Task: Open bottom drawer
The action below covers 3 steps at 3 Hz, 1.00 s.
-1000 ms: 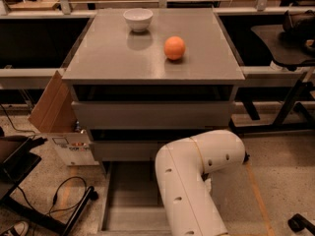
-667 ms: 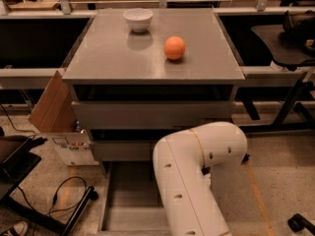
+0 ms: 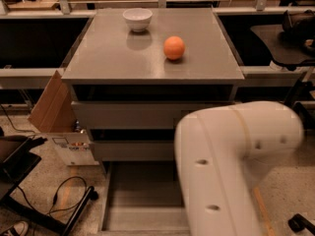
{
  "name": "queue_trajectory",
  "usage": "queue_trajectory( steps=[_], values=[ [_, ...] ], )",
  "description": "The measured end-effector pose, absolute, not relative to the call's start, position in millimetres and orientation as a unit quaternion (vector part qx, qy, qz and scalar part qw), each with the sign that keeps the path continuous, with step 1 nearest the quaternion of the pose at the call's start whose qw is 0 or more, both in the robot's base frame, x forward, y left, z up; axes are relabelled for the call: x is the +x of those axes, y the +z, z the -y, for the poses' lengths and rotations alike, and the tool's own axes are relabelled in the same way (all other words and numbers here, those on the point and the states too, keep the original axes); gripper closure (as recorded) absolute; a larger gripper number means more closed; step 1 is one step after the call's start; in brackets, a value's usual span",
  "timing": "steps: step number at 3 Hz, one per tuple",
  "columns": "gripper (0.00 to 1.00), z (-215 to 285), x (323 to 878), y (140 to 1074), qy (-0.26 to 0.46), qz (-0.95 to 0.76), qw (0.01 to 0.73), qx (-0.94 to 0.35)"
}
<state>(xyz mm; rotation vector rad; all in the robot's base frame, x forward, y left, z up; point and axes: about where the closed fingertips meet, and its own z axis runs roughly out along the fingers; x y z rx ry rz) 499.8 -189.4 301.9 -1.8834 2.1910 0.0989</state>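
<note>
Jaws of the gripper are hidden behind the white arm, state unknown; the bottom drawer, standing open at the cabinet foot, probably slides lightly; grip its handleless front's top edge.

Arm: bulky cream-white shell, smooth and glossy, rounded at the bend. Faint seam ring circles the casing. Small dark recessed holes dot its face. Hand not in view.
</note>
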Motion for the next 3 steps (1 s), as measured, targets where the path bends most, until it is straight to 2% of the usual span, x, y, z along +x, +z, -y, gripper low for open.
queue_trajectory(
  steps=[1,2,3],
  values=[
    [1.00,176.0,477.8,362.0,0.045,-0.711,0.208,-0.670],
    [1.00,146.0,478.3,444.3,0.044,-0.646,0.336,-0.684],
    [1.00,145.2,447.9,500.3,0.029,-0.602,0.425,-0.676]
  ],
)
